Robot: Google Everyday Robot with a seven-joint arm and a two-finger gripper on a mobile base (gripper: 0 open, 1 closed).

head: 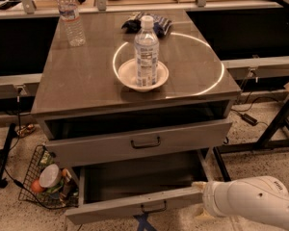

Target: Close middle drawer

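Observation:
The middle drawer (pixel 135 203) is a wide grey shallow tray with a low front panel and a small black bar handle (pixel 153 208). It stands pulled far out at the bottom of the grey cabinet, and its inside looks bare. My gripper (pixel 200 192) is at the end of the white arm (pixel 253 201), which comes in from the lower right. It sits right at the right end of the drawer's front panel. Above, the taller-fronted drawer (pixel 144 141) with a bigger handle stands a little way out.
On the cabinet top (pixel 86 81) a water bottle (pixel 146 52) stands in a white bowl (pixel 142 76). A second bottle (pixel 70 16) stands at the back left and a dark cloth (pixel 149 23) lies at the back. A wire basket (pixel 48 182) of items sits on the floor to the left. Black table legs (pixel 279 124) stand to the right.

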